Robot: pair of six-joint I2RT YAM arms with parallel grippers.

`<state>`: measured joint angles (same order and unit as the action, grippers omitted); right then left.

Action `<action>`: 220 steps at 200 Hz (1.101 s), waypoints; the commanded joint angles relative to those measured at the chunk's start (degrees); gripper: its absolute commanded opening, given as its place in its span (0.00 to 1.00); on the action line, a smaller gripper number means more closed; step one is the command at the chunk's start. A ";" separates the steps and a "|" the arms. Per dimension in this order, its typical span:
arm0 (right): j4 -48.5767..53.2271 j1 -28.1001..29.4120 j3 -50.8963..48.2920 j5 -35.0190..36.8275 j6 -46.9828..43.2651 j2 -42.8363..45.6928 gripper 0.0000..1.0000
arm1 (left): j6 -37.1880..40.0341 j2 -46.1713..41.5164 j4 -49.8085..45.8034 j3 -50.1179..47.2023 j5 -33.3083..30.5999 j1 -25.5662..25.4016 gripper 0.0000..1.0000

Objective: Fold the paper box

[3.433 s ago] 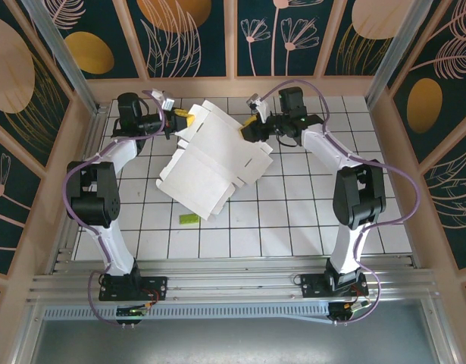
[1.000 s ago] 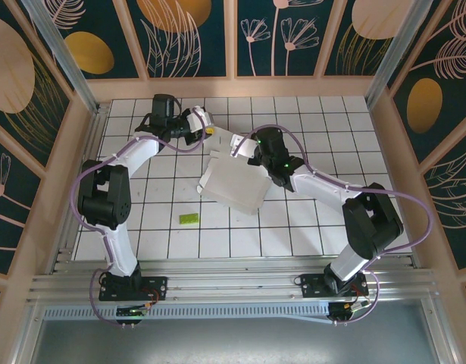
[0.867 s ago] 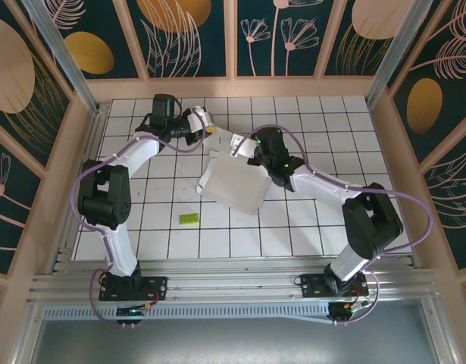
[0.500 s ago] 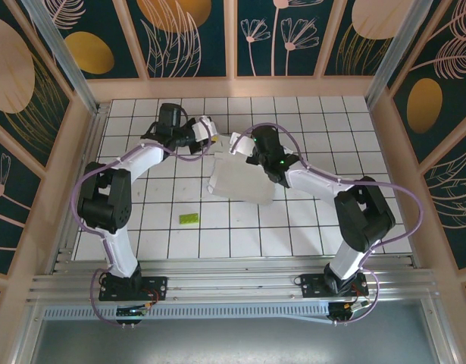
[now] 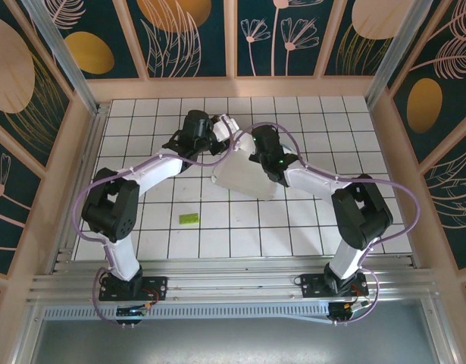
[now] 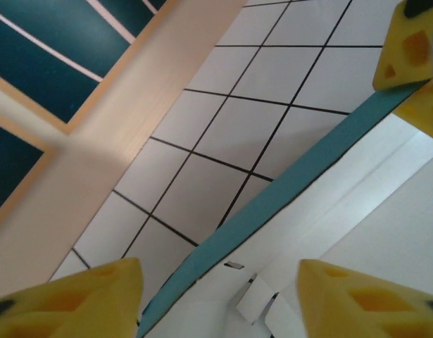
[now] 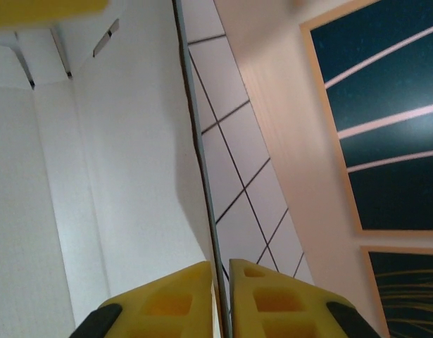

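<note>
The paper box (image 5: pixel 246 176) lies partly folded at mid table, whitish face up. In the left wrist view its white inside (image 6: pixel 357 232) and blue-green edge (image 6: pixel 272 201) run slantwise between my yellow fingertips (image 6: pixel 75 299). My left gripper (image 5: pixel 221 135) (image 6: pixel 220 282) is open, its jaws wide on either side of that raised edge without touching it. My right gripper (image 5: pixel 249 150) (image 7: pixel 222 271) is shut on the box's thin upright panel (image 7: pixel 132 162), pinching it at the edge. The right gripper's yellow fingers (image 6: pixel 413 63) show at the top right of the left wrist view.
A tiny green rectangular piece (image 5: pixel 189 218) lies on the white tiled floor (image 5: pixel 308 220) near the front left of the box. Wooden walls (image 5: pixel 233 87) ring the table, and both arms reach inward and meet above the box's far edge.
Both grippers have moved to the right with the box's far edge. The left jaws, closed a moment ago, have opened. The box has shifted slightly right.
</note>
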<state>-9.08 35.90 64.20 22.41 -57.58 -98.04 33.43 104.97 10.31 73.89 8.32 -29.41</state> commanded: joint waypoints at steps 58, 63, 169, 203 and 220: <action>-2.26 0.96 0.65 -4.04 0.60 1.53 0.13 | 7.73 -6.44 -10.77 -0.45 11.12 7.49 0.69; -2.23 0.87 0.61 -4.17 0.73 1.60 0.13 | 9.35 -6.44 -12.15 0.09 12.28 7.81 0.69; -1.29 0.70 0.75 -4.64 1.60 1.60 0.12 | 14.26 0.78 -7.43 3.70 12.84 9.02 0.35; -1.06 0.74 0.92 -4.67 2.25 1.46 0.11 | 12.00 1.64 -6.99 4.29 13.58 9.02 0.22; -0.72 0.79 1.18 -4.49 2.85 1.31 0.11 | 9.06 1.21 -6.15 3.82 14.88 9.00 0.17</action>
<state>-9.17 36.53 64.20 18.96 -57.32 -98.04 45.98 106.08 1.58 76.62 20.58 -20.34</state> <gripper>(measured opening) 0.115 0.204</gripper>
